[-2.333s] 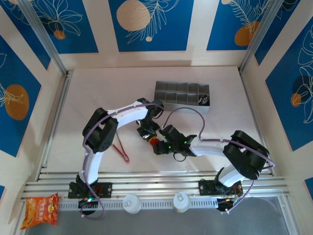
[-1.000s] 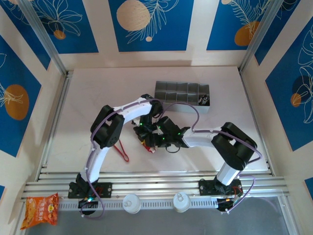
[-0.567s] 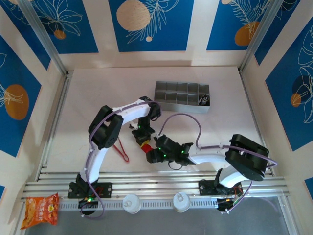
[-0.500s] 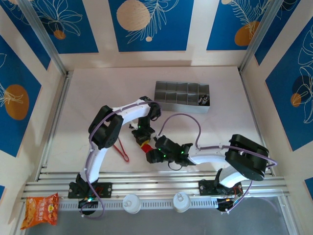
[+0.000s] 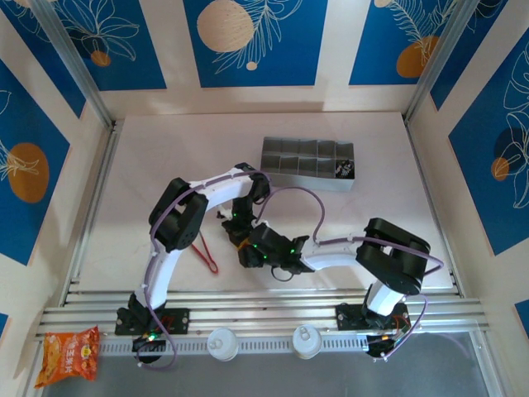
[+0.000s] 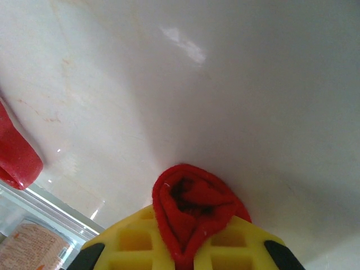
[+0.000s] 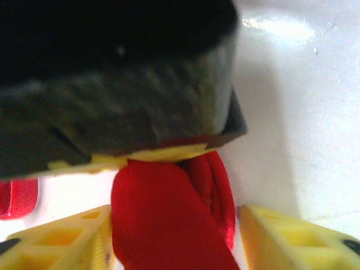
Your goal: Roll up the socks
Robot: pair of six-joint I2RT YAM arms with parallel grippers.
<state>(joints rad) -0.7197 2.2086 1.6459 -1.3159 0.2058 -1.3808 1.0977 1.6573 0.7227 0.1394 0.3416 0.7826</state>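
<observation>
The rolled red sock (image 6: pixel 191 208) is pinched between the yellow fingers (image 6: pixel 135 242) of my left gripper (image 6: pixel 188 233), which is shut on it just above the white table. In the top view the left gripper (image 5: pixel 238 234) meets the right gripper (image 5: pixel 246 252) at mid-table. In the right wrist view the red sock (image 7: pixel 163 219) hangs under the left gripper's dark body. My right gripper (image 7: pixel 174 239) stands open around it, one finger against the cloth and a thin gap at the other. The black sock (image 5: pixel 345 169) with pale stripes lies in the tray's right end compartment.
Red-handled tongs (image 5: pixel 205 252) lie on the table left of the grippers. A grey divided tray (image 5: pixel 306 157) stands behind them. On the near rail are an orange snack bag (image 5: pixel 70 351) and two white caps (image 5: pixel 221 341).
The right gripper drew back toward the near edge, then came forward again to the red sock, and its jaws narrowed around it. The left gripper kept its grip and moved a little left and toward the near edge.
</observation>
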